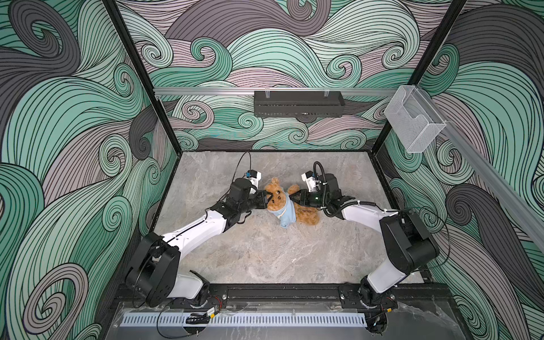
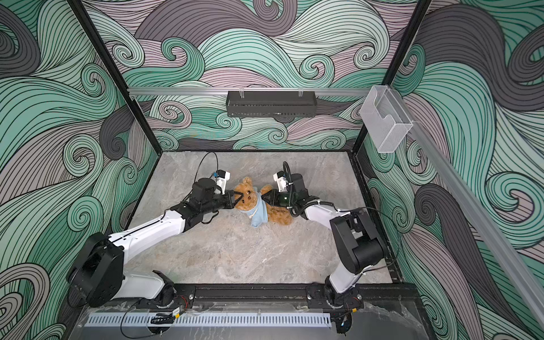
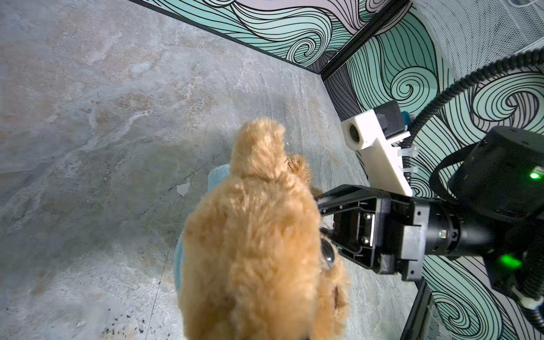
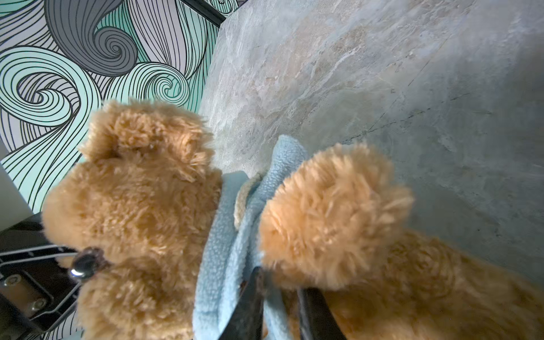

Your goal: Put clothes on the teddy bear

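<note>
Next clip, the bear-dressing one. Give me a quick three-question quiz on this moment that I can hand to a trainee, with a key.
1. Which gripper is at the teddy bear's head?
2. In the right wrist view, what lies between the right gripper's fingers? A) a bear ear B) blue garment fabric C) nothing
3. True or false: the blue garment covers the bear's legs.

Key
1. The left gripper.
2. B.
3. False: it is bunched around the neck and chest, and the legs are bare fur.
</note>
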You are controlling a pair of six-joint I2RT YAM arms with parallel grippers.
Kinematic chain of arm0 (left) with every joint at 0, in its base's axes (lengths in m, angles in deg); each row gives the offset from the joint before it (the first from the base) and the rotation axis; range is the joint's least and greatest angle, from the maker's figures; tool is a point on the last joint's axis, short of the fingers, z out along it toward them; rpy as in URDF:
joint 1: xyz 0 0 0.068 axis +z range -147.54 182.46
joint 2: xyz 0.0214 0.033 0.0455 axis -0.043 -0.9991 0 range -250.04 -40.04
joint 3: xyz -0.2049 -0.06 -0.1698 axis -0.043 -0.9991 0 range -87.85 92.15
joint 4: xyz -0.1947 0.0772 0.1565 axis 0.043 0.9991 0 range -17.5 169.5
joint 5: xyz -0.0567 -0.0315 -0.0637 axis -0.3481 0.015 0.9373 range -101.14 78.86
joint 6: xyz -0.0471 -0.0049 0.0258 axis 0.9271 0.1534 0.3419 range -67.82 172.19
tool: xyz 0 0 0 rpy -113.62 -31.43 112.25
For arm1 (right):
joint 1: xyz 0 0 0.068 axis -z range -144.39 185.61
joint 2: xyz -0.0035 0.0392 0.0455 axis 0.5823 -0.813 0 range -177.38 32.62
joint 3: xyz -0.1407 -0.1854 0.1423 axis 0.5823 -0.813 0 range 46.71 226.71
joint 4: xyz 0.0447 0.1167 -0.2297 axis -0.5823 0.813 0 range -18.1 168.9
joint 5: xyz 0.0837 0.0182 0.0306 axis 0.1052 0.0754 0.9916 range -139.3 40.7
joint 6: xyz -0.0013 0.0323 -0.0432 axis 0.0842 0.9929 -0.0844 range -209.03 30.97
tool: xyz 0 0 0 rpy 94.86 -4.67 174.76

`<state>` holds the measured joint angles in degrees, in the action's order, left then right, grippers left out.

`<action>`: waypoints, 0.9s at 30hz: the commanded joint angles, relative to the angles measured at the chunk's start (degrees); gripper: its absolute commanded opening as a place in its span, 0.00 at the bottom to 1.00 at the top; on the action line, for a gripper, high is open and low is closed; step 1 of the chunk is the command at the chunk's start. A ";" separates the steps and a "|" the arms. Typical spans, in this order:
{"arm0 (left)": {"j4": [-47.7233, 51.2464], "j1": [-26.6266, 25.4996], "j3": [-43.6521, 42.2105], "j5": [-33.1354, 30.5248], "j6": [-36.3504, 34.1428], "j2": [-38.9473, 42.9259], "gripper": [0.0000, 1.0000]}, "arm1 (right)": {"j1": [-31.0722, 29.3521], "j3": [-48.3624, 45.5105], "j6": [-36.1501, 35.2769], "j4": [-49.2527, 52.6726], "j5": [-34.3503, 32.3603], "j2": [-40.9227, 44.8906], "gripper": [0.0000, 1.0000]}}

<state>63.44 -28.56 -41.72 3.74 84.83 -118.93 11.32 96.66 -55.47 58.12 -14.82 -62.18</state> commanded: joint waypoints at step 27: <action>-0.95 -0.09 -8.92 -0.41 -23.15 11.88 0.00 | 4.05 -7.14 -3.80 9.61 -41.33 7.47 0.00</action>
<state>60.80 -29.48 -49.81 5.14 65.99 -110.87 10.53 91.13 -59.69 64.21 -39.79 -53.00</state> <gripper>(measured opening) 0.062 0.047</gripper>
